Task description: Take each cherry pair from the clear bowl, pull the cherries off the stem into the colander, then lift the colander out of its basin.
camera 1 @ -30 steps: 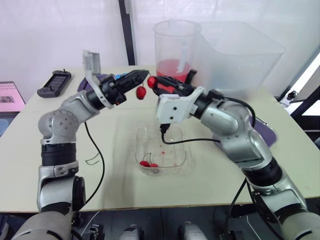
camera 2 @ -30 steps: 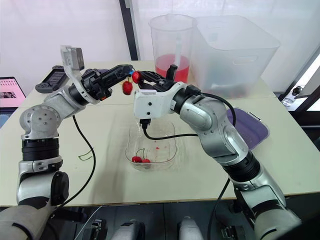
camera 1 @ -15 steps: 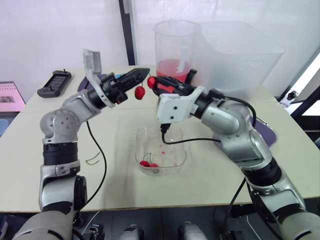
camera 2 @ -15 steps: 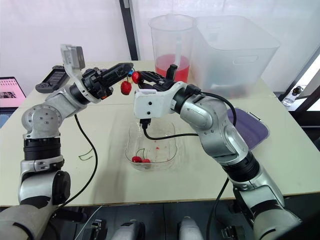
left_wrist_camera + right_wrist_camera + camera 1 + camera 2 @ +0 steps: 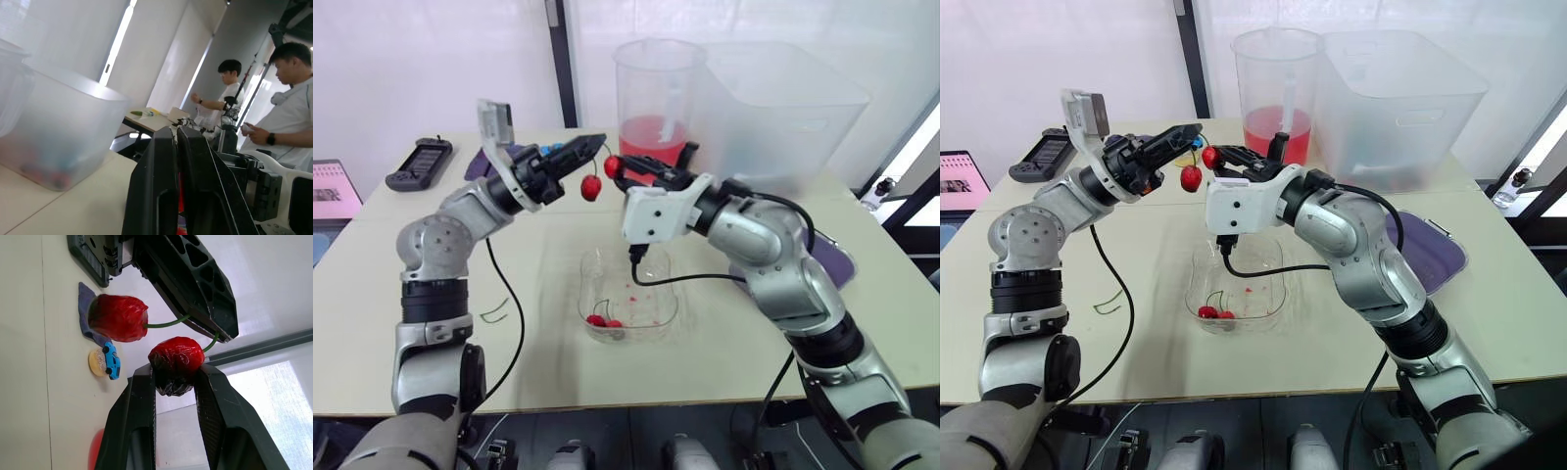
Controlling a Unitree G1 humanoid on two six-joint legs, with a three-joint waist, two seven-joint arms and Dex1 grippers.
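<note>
1. L end effector [image 5: 595, 144] is clamped on the stem [image 5: 166, 324] that joins two cherries, held in the air above the table [image 5: 431, 294].
2. R end effector [image 5: 176, 374] is closed on the cherry [image 5: 176, 356] at one stem end. The free cherry [image 5: 591, 186] dangles just beside it.
3. Liquid [image 5: 651, 132] shows red, low in the tall jug [image 5: 651, 69], behind the held fruit. The fruit looks short of it, nearer the bowl [image 5: 670, 304].
4. Risk: a pull here drops the fruit on the table or back in the bowl, since it's prob. not over the colander yet.
5. Risk: the free cherry snaps off w/ the jerk. The stem is thin and nothing supports the fruit.
6. Risk: R grip squashes the soft cherry or slips on its glossy skin if the squeeze is off.
7. Risk: the stem slides out of L, as it's held at the very tips.
8. One pair [image 5: 604, 321] lies in the bowl, so the task is prob. well short of done.
</note>
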